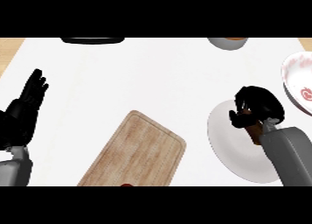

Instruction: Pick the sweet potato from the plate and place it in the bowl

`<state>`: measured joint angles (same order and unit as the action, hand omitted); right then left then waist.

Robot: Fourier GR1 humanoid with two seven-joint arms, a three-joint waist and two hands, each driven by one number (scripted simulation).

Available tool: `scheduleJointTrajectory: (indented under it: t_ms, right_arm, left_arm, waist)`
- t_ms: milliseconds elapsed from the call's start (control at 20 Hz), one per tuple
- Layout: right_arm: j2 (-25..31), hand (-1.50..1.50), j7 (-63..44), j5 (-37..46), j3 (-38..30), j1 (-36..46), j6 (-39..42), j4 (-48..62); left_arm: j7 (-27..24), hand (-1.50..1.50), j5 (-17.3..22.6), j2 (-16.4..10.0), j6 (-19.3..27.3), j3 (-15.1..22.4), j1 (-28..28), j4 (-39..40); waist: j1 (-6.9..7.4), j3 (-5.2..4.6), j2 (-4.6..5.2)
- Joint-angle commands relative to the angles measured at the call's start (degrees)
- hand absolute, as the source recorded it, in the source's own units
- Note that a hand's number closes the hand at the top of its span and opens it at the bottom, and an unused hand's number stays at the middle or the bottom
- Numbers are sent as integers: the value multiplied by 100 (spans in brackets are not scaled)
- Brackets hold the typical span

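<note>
The right robot hand (256, 105) is over the far edge of a white plate (230, 153), its black fingers curled shut round the sweet potato (254, 131). Only the brown lower end of the sweet potato shows, poking out beneath the palm towards the grey forearm. Its long axis appears to run roughly along the forearm, tilted slightly. Whether it has lifted off the plate cannot be told.

The white bowl (301, 74), patterned in red, lies near this robot hand, to its right and a little farther from the robot, with its rim just beside the plate. The coming move is judged to be a short carry rightward and away, which suits the right arm.

The left robot hand (26, 109) rests open, fingers up, well apart at the counter's (151, 78) left side. A wooden cutting board (135, 153) lies between the two hands.
</note>
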<state>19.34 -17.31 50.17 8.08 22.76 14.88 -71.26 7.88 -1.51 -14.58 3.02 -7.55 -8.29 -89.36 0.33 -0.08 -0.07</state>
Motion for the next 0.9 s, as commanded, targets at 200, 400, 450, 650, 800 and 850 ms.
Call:
scheduleJointTrajectory:
  t_ms: [200,400,450,650,800,850]
  right_arm:
    - [346,150,-822,483,-387,333,-477,-1611]
    - [508,150,-1216,367,-1055,834,-603,-2203]
    - [535,150,-1224,251,-1087,305,-530,-2791]
    - [892,150,-1366,-100,-1817,410,-166,-3142]
    - [916,150,-1113,-326,-2200,832,-270,-2285]
    - [777,150,-951,-241,-2194,332,-613,-2470]
  left_arm:
    - [41,0,-38,-34,-12,-49,126,-47]
    - [224,0,162,-67,-72,-172,17,-169]
    - [193,0,80,-59,-35,-147,153,-255]
    - [-99,0,-90,31,0,-65,46,113]
    - [17,0,-78,76,-41,-18,-116,82]
    - [87,0,-6,-66,-75,-183,-280,117]
  waist:
    - [-138,2,-48]
    - [-87,7,-37]
    - [-143,8,-46]
    - [-104,7,-11]
    - [-31,9,9]
    - [-51,10,8]
